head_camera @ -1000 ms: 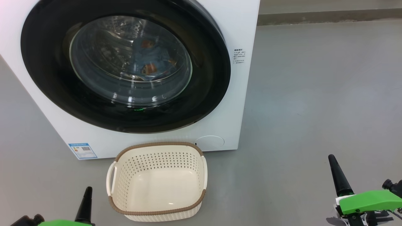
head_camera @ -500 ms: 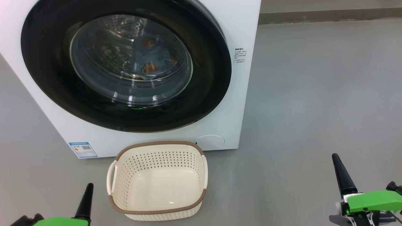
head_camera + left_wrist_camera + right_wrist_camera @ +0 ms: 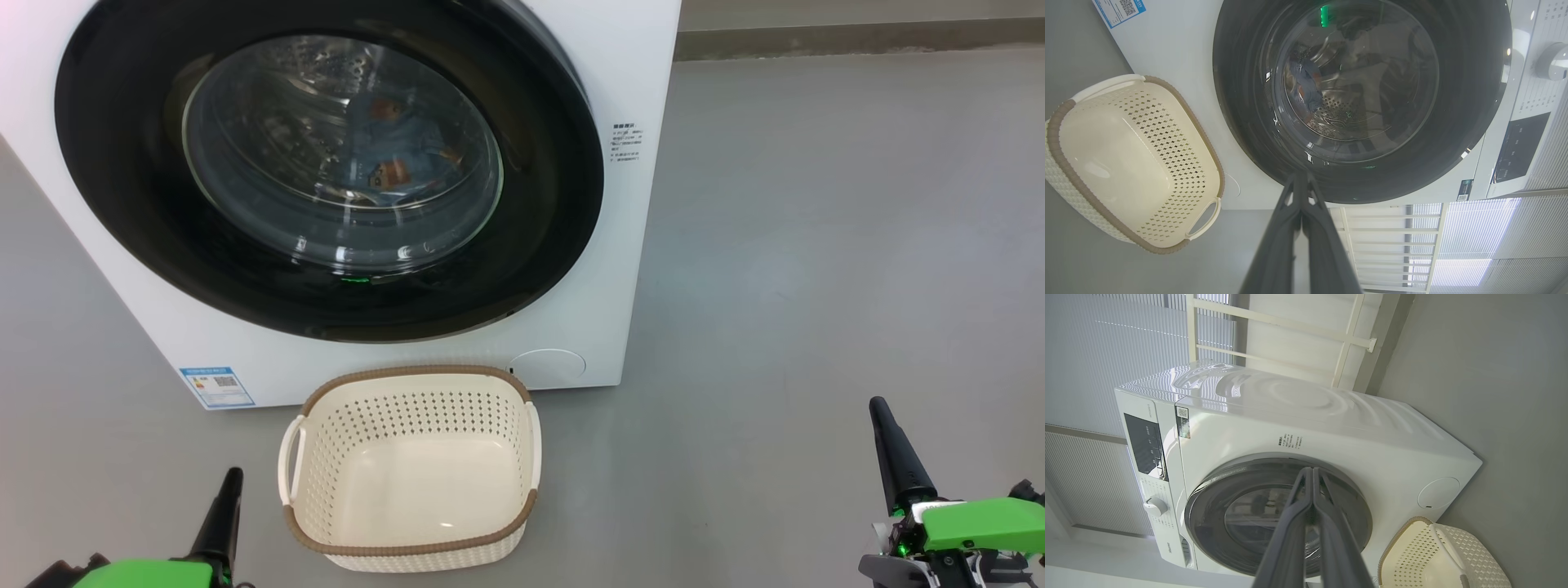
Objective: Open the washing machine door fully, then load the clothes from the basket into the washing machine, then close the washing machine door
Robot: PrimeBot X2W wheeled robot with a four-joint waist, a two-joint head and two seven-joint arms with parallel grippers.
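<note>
"So, from where your tools sit, where's the big stuff?"

"Ahead of both and above them. That's the washing machine (image 3: pixel 637 245), with the washing machine door (image 3: pixel 122 188) lying flat against its front, black rim flush as far as I can see. My left tool (image 3: pixel 233 478) points up towards the door's lower rim. My right tool (image 3: pixel 878 408) is well off to the door's right, over bare floor."

"And the basket?"

"The basket (image 3: pixel 408 374) stands on the floor just right of my left tool, between it and the machine's base, with its long side running across me. There's nothing in it. The clothes (image 3: pixel 400 155) are behind the glass, inside the drum, up and ahead of the left tool."

"Tools holding anything?"

"No. Both are clenched, fingers pressed together tip to tip with nothing between them."

"Then what does the next move turn on?"

"I'd judge the job about done, with the load in and the door shut. If anything is left, it's a push to be sure the door has caught. That turns on one thing: the door lies up and forward from the left tool, much nearer to it than to the right one. So I'd use the left arm, going straight ahead and keeping clear of the basket on its right. Whether the door has actually caught I can't tell from here."
</note>
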